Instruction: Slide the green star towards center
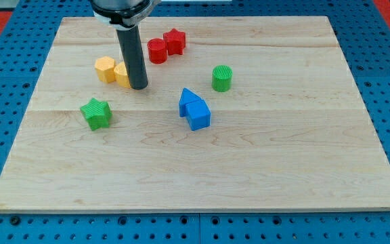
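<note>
The green star (pixel 97 112) lies on the wooden board (pixel 263 169) at the view's left, a little below mid height. My tip (pixel 139 87) rests on the board above and to the right of the star, a short gap away from it. The tip stands right against a yellow block (pixel 122 74), partly hiding it.
A yellow hexagon block (pixel 105 69) sits left of the hidden yellow block. A red cylinder (pixel 157 51) and a red star (pixel 175 41) lie near the view's top. A green cylinder (pixel 222 78) sits right of centre. Two blue blocks (pixel 194 109) touch near the centre.
</note>
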Controlling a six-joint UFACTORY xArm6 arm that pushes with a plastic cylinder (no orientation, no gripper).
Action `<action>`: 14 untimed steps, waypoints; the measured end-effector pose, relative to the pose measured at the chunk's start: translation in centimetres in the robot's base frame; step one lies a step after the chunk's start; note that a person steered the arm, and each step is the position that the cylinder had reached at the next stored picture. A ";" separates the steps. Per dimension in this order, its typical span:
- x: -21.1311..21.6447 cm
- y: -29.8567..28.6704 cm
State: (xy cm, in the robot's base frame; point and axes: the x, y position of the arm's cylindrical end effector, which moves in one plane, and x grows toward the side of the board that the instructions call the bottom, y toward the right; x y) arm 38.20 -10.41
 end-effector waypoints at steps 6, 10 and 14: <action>2.0 -11.1; 9.5 -12.5; 9.1 -9.0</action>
State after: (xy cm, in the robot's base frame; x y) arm 47.27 -19.37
